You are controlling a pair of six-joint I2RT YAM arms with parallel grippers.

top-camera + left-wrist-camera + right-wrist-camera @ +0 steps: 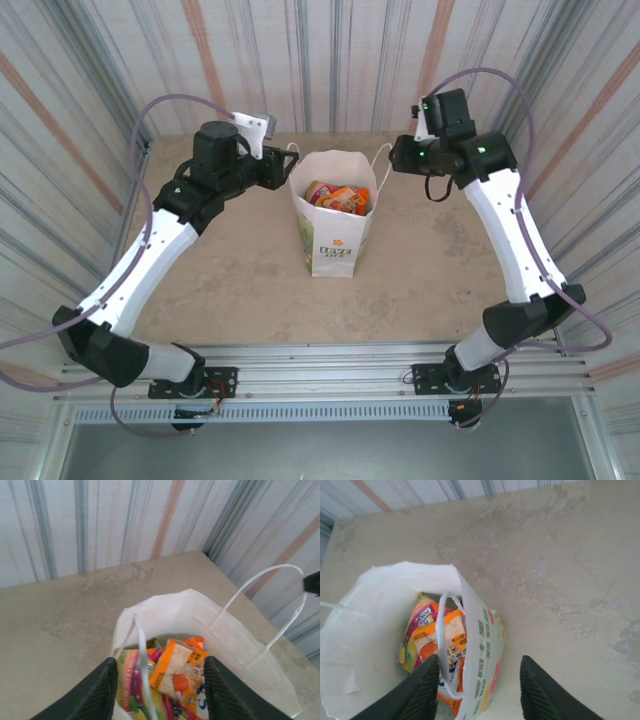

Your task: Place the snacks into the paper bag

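Note:
The white paper bag (333,240) stands upright mid-table with its mouth open. Several snacks (338,197) lie inside it, among them an orange-white packet (177,672) and a green-yellow packet (420,622). My left gripper (285,168) hovers at the bag's left rim, open, with one thin handle (141,660) hanging loose between its fingers (102,692). At the bag's right rim my right gripper (395,155) is open too. It straddles the printed bag wall (482,655), and the other handle (441,645) sits slack beside its left finger (417,692).
Corrugated striped walls (330,60) close in the beige table (230,280) on three sides. A metal rail (330,365) carrying both arm bases runs along the near edge. Bare tabletop lies in front of the bag and beside it.

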